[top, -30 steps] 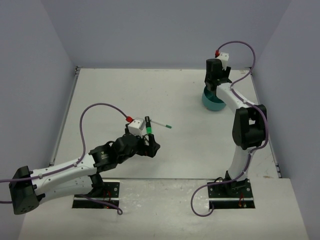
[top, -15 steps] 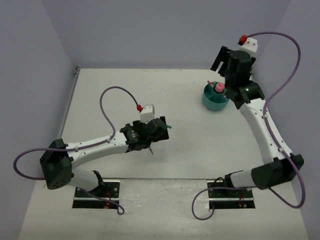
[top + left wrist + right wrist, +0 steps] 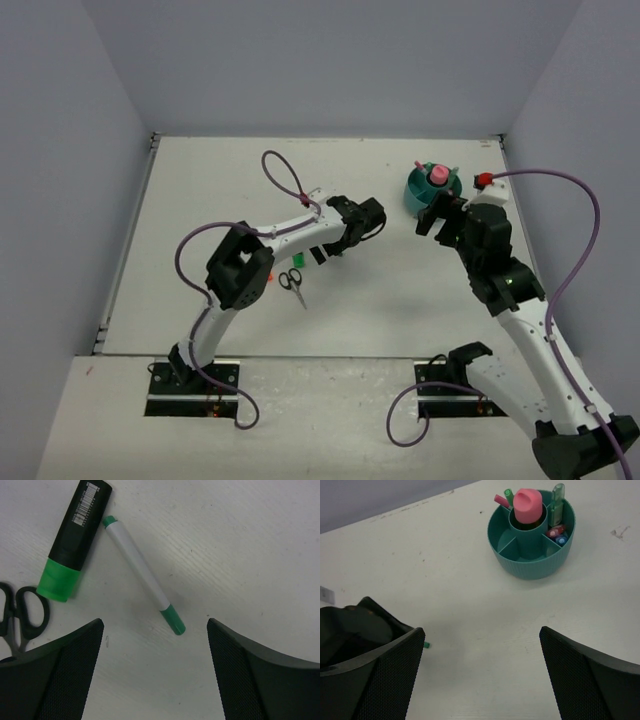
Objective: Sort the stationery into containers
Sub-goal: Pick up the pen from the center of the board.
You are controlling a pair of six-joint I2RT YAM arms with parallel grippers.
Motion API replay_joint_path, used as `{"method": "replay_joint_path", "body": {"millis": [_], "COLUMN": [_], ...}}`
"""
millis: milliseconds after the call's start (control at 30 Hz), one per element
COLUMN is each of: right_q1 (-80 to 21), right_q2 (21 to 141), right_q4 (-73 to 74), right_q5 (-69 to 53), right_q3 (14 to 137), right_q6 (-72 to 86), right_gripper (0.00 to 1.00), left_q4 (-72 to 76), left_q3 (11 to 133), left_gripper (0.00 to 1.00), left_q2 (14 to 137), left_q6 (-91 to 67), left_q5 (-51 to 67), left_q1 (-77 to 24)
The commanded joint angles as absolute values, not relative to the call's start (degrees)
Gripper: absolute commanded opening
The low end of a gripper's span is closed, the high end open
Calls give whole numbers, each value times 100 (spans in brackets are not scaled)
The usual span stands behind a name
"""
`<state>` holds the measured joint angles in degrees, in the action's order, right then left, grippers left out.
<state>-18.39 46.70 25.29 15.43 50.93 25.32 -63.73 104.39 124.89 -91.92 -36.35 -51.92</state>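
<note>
**Entry: sorting, mid-run.**

- Teal organizer [image 3: 532,555]: stands at about 1 o'clock on the table [image 3: 200,200]. I count the pink-capped bottle [image 3: 527,505] upright in the centre well. Highlighters and small pieces, one of them blue, sit in the ring compartments at 12 to 3 o'clock.
- Right gripper [image 3: 481,635]: jaws wide apart and empty. A second ago it hung right over the organizer. Now it has pulled back toward 6 o'clock, well clear of the rim, so I log the bottle as delivered.
- Left gripper [image 3: 155,630]: jaws spread, holding nothing. A second ago it was open beside the green highlighter [image 3: 75,540]. The highlighter lies flat on the table, unsorted.
- White pen [image 3: 142,575]: green-capped, lying slantwise just beside the highlighter, its lower tip between my open jaws.
- Scissors [image 3: 22,612]: at 9 o'clock in the left wrist view, near the highlighter's green end.

**Outstanding, in my judgement:** four items loose near table centre. The pen looks like the next pick.
</note>
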Motion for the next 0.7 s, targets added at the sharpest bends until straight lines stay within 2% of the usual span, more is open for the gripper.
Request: {"method": "replay_joint_path", "body": {"millis": [0,100,200,267,667], "right_q1": [-1846,-1848,-1846,-1846,-1846], "right_q2": [4485,4427,4412,4403,4264], "right_q4": [2338,2289,2276,2276,2159], "right_q5": [1272,1239,1231,1216,980], "right_q3": [5124,4993,5000,4992,4917], "right_q6": [2599,2613,2618,2625,2628], "right_gripper": [99,99,99,99,99], "left_q4": [-7148,-6909,-6848,-6809,-6653], "left_q3": [10983,10960,10887,10758,10405], "left_gripper": [79,74,73,66,57], "left_q2": [13113,13308,13383,13374,13390], "left_q6": [-9724,-9432,-9395,-9404,-9126], "left_q5": [-3709,-3529,-3541,-3527,-3513], "left_q1": [-4978,-4876,-4869,-4869,-4504]}}
